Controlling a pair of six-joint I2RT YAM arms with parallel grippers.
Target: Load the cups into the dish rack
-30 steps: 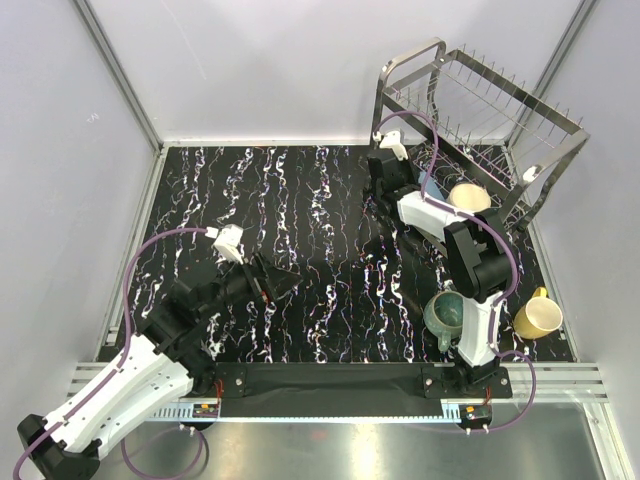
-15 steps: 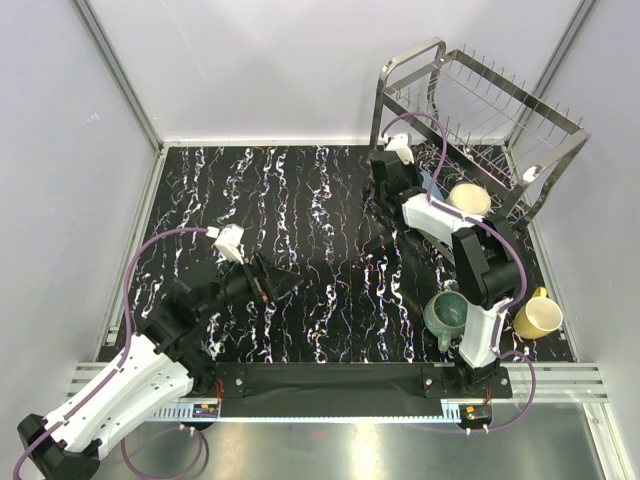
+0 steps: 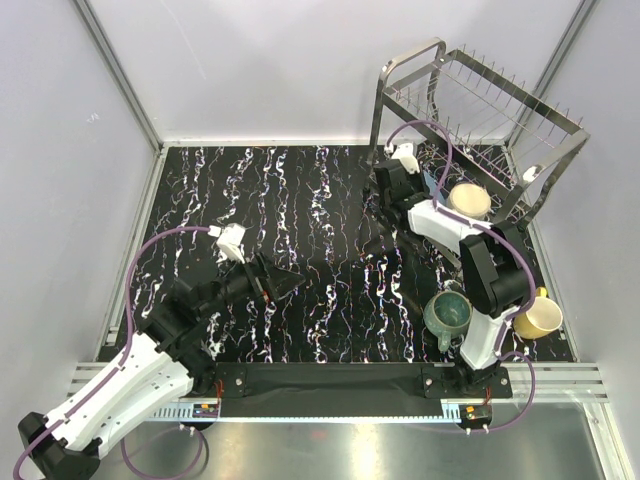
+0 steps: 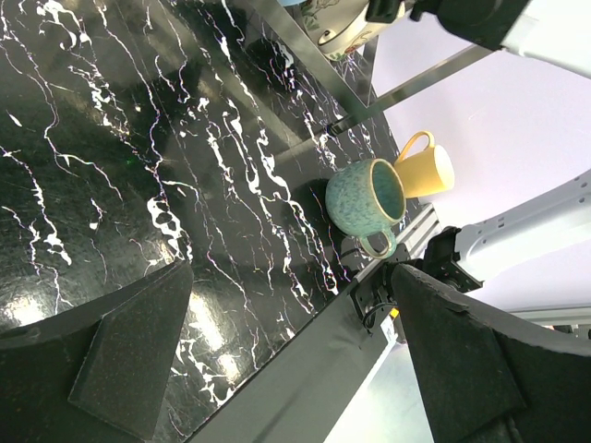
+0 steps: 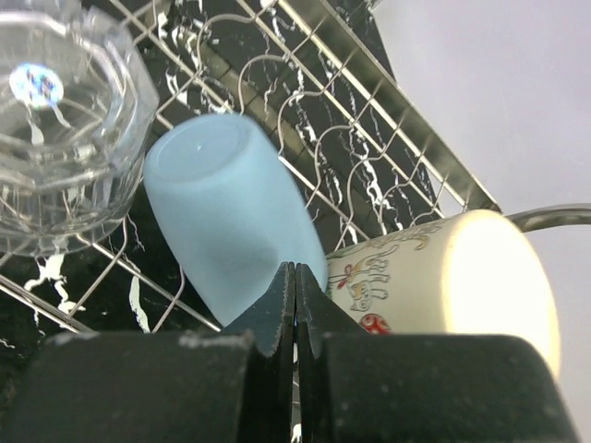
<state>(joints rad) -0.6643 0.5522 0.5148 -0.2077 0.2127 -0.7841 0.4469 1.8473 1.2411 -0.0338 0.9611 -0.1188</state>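
My right gripper [image 3: 418, 180] is shut at the dish rack's [image 3: 410, 55] lower tier. In the right wrist view its closed tips [image 5: 295, 277] sit against the small light-blue cup [image 5: 226, 217], which lies on the wires with its base turned away. The clear glass tumbler [image 5: 55, 120] is to its left and the cream mug [image 5: 452, 277] to its right; the cream mug also shows from above [image 3: 468, 200]. The teal mug [image 3: 447, 312] and yellow mug [image 3: 538, 318] lie on the table near the right arm's base. My left gripper [image 3: 280, 280] is open and empty above the table.
The table is black marble-patterned [image 3: 300, 190]. The rack's steel frame and wire prongs [image 5: 406, 138] crowd the far right corner. In the left wrist view the teal mug [image 4: 365, 194] and yellow mug [image 4: 427, 169] lie by the table's front rail.
My right gripper has moved a little toward the table's front, still at the rack's lower tier. The left arm has barely moved.
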